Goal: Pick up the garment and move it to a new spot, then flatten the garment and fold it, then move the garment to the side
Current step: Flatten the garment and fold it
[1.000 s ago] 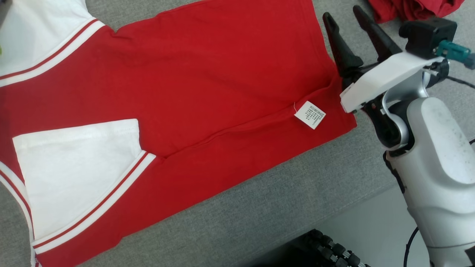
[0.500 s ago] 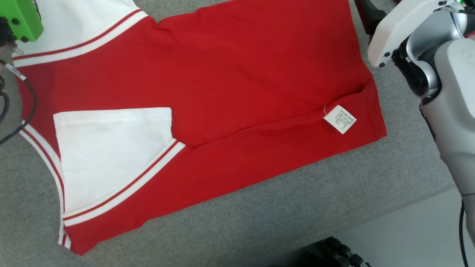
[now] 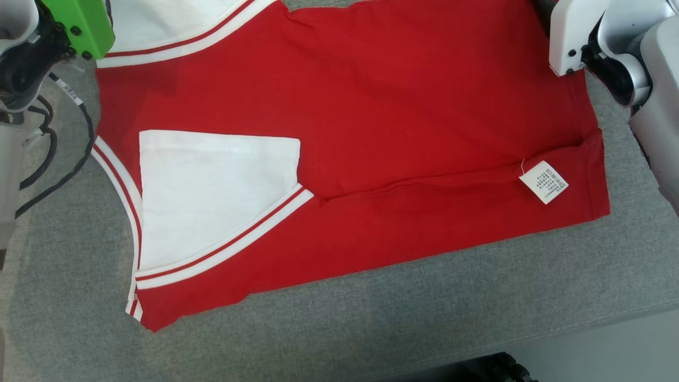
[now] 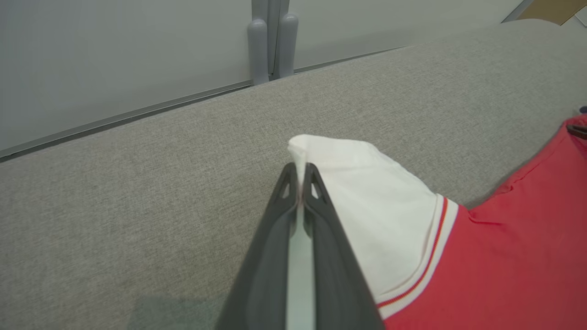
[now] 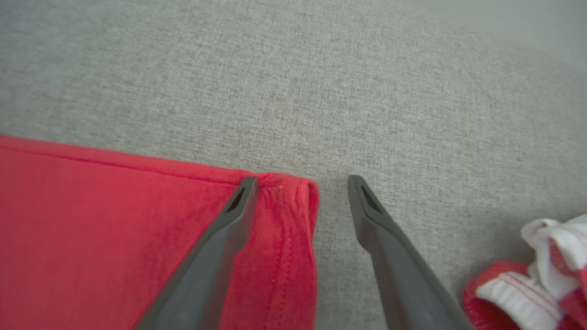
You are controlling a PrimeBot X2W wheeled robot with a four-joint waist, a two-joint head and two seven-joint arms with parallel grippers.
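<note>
The garment [image 3: 371, 132], a red shirt with white sleeves and a white care label [image 3: 543, 182], lies partly folded on the grey cushion [image 3: 371, 329]. One white sleeve [image 3: 212, 191] is folded over its red body. In the left wrist view my left gripper [image 4: 299, 172] is shut on the tip of the other white sleeve [image 4: 367, 197], which rises slightly off the cushion. In the right wrist view my right gripper [image 5: 302, 183] stands open astride the garment's red hem corner [image 5: 284, 229], one finger over the cloth, the other over bare cushion.
A second crumpled red and white cloth [image 5: 527, 279] lies just right of my right gripper. The cushion's front edge [image 3: 610, 313] drops to pale floor at the lower right. Dark cables [image 3: 53, 159] hang by my left arm. A wall with grey posts [image 4: 270, 41] stands behind the cushion.
The head camera has swung left, so the garment sits further right in the picture. My left arm's green wrist has come in at the top left. My left gripper has shut on the sleeve.
</note>
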